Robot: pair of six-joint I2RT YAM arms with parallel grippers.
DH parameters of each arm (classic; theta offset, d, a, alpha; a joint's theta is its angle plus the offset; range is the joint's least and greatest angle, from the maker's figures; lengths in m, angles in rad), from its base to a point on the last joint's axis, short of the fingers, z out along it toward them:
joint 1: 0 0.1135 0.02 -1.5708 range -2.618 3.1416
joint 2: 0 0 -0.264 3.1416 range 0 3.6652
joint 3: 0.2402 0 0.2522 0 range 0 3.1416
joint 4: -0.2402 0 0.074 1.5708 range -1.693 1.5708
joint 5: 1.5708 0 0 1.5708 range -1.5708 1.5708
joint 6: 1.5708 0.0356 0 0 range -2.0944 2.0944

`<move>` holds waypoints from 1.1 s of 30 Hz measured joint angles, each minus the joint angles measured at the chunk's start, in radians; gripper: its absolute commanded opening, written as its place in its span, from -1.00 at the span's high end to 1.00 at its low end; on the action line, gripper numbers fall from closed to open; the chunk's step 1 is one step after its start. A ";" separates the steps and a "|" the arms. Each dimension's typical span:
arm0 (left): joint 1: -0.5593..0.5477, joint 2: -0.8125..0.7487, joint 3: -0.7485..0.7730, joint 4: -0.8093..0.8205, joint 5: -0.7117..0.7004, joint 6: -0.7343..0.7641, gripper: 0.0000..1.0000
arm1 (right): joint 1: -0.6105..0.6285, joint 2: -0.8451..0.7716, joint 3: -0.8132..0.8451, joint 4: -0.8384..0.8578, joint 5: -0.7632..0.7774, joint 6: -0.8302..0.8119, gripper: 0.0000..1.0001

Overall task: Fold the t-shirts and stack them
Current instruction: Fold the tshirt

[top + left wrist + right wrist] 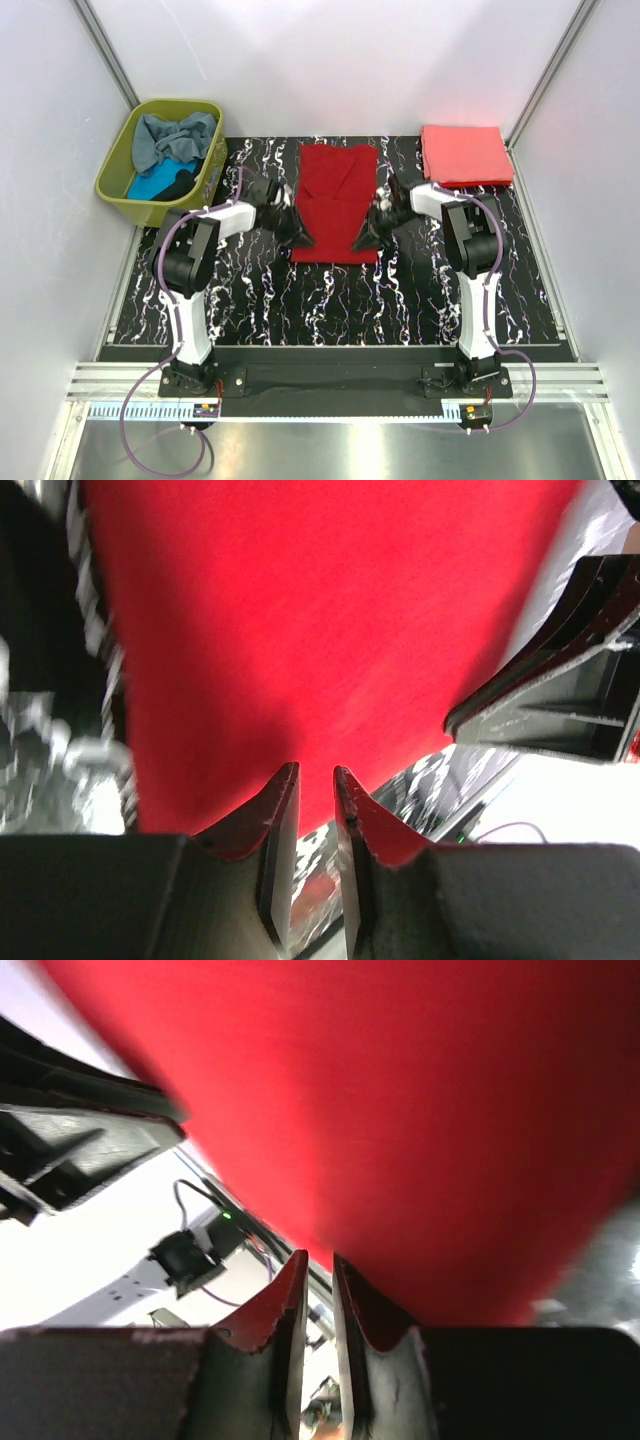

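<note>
— Two claws on one shirt! The left claw has its fingers drawn almost together, nipping the edge of the dark red t-shirt right at the tips.

— Same story opposite: the right claw, fingers a sliver apart, pinches that red cloth too.

— So the shirt hangs between the pair, most of it spread out beyond them on the black marbled surface.

— Farther out past the right claw, on its outer side, a coral-pink t-shirt lies folded flat, well apart from it.

— And past the left claw, outward again, sits the olive-green basket. A grey-blue t-shirt is heaped on top, with a turquoise t-shirt and a black t-shirt beneath.
</note>
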 measured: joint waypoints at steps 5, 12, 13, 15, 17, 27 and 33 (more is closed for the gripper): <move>-0.002 -0.001 -0.080 0.001 0.023 0.019 0.53 | -0.025 -0.012 -0.141 0.068 -0.024 -0.045 0.59; -0.002 -0.069 -0.080 -0.055 0.005 0.126 0.49 | -0.067 -0.124 -0.264 0.084 -0.007 -0.045 0.55; -0.002 -0.087 -0.080 -0.062 0.005 0.130 0.49 | -0.068 -0.141 -0.265 0.081 -0.003 -0.042 0.56; -0.002 -0.122 -0.080 -0.061 0.005 0.133 0.49 | -0.065 -0.165 -0.256 0.082 0.000 -0.035 0.56; -0.002 -0.138 -0.077 -0.056 0.007 0.133 0.50 | -0.060 -0.168 -0.235 0.085 0.001 -0.029 0.55; 0.001 -0.091 -0.205 0.008 0.029 0.136 0.54 | -0.058 -0.140 -0.325 0.151 0.055 -0.035 0.57; -0.041 -0.257 -0.407 0.041 0.017 0.127 0.54 | -0.056 -0.326 -0.568 0.202 0.082 -0.008 0.55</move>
